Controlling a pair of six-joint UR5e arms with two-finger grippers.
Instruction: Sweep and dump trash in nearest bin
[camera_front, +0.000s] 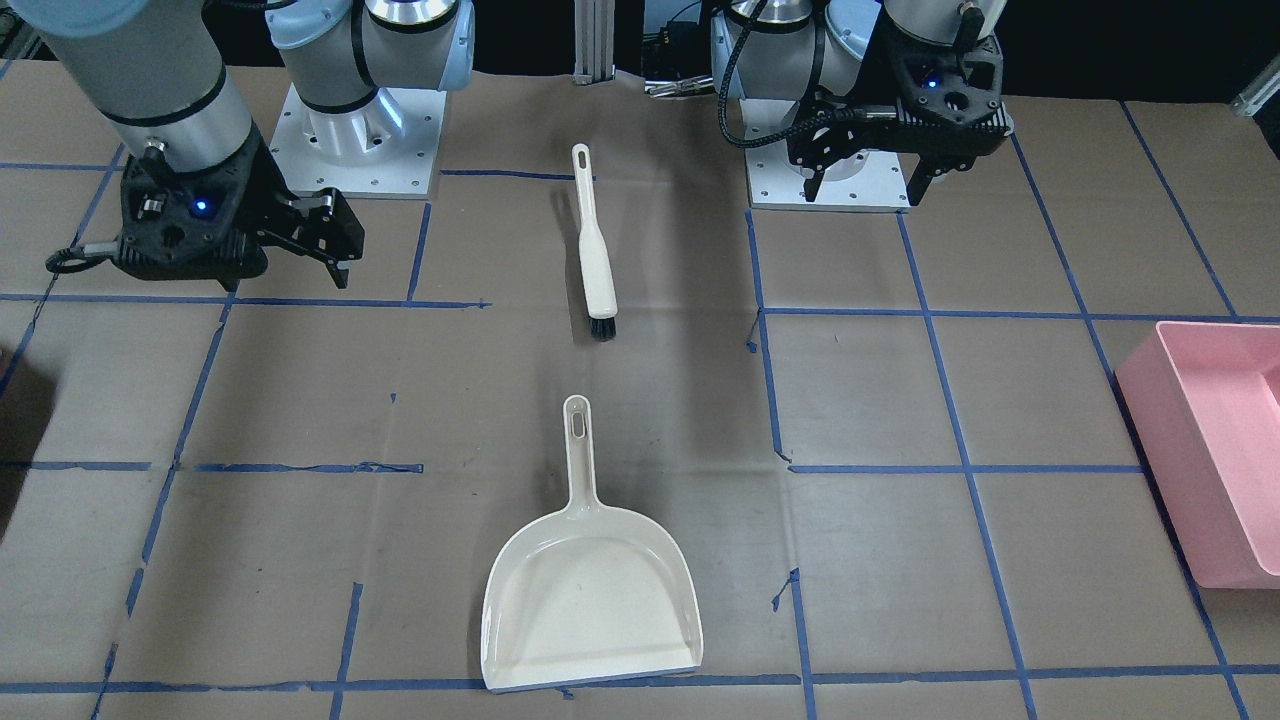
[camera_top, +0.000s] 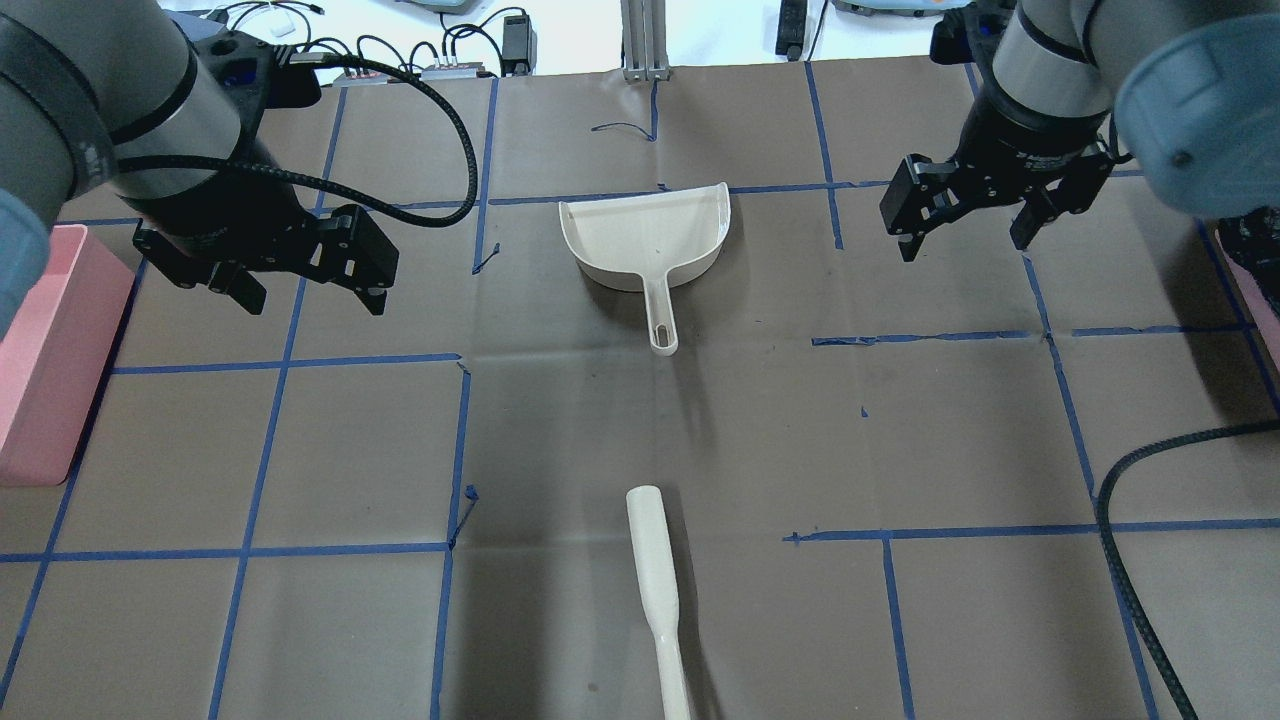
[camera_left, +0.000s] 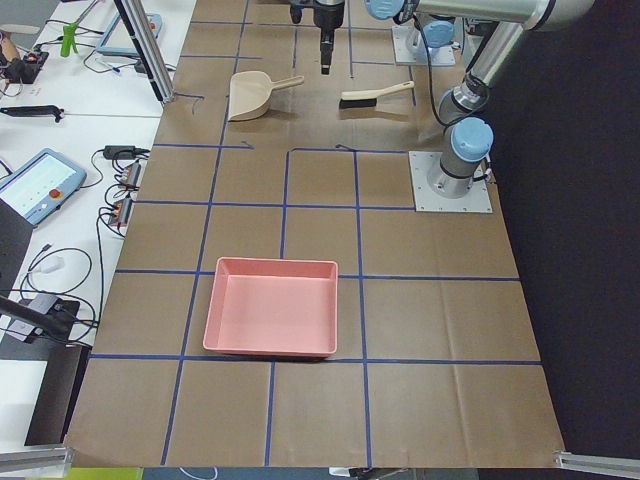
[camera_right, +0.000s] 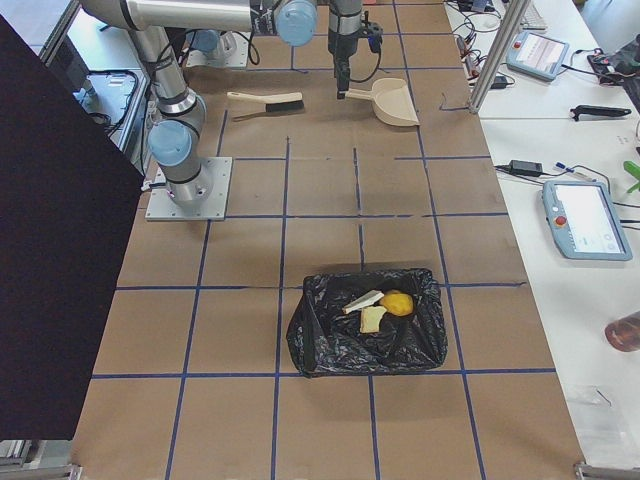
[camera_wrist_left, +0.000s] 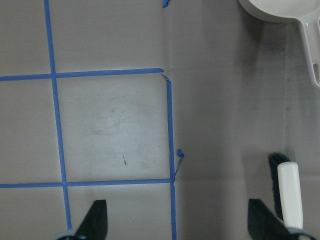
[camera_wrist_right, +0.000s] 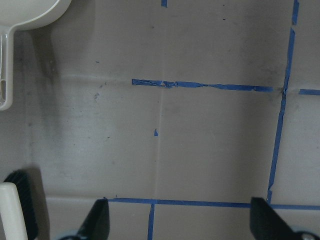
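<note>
The trash lies in a black bag-lined bin (camera_right: 330, 345) in the exterior right view: a yellow-orange ball (camera_right: 397, 303), a white crusted bread piece (camera_right: 362, 299) and a pale yellowish piece (camera_right: 372, 319). A cream dustpan (camera_top: 645, 235) lies empty at the table's far middle. A cream brush (camera_top: 655, 590) with black bristles lies nearer the robot. My left gripper (camera_top: 313, 298) hovers open and empty, left of the dustpan. My right gripper (camera_top: 962, 245) hovers open and empty, right of it.
A pink bin (camera_top: 45, 350) stands empty at the table's left end; it also shows in the exterior left view (camera_left: 272, 345). The table is brown paper with a blue tape grid. The two arm bases (camera_front: 350, 130) stand behind the brush.
</note>
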